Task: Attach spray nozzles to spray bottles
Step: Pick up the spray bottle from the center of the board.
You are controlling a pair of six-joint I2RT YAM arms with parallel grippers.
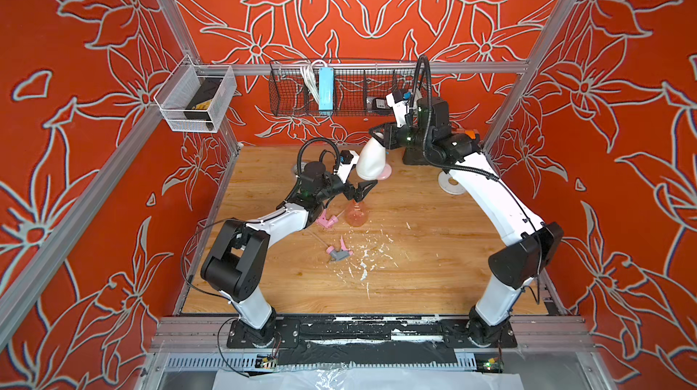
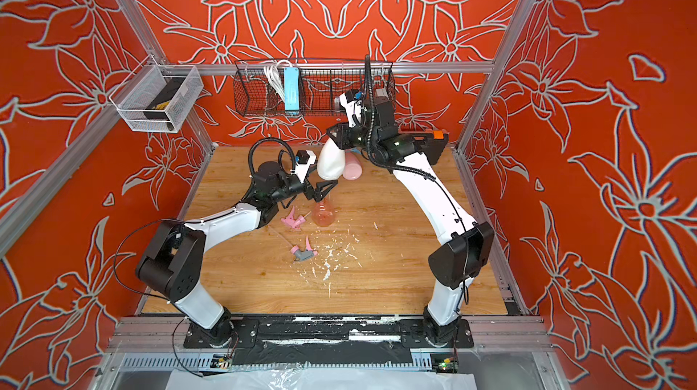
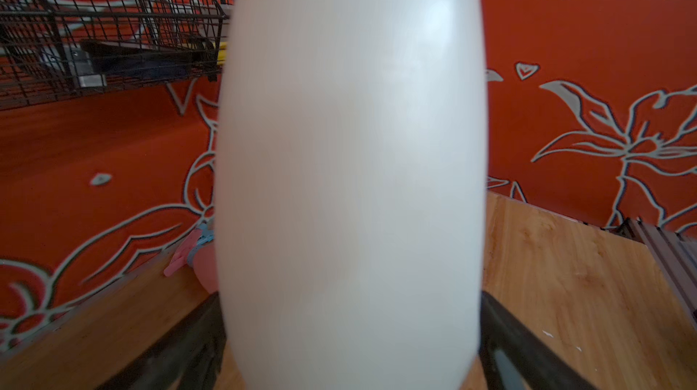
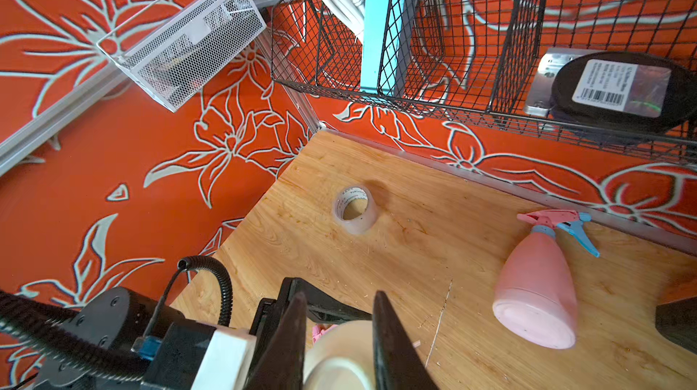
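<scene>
Apparently the cream bottle (image 1: 371, 161) hangs neck-up, near upright

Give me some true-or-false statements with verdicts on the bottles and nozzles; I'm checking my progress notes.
1. The pink bottle carries the pink-and-blue nozzle. True.
2. The orange bottle lies on its side. False: it stands upright, with no nozzle.
3. The right gripper is shut on the white bottle at its neck. True.
4. The left gripper is shut. False: it is open, jaws either side of the white bottle.
5. The pink-and-grey nozzle lies loose on the table. True.
</scene>
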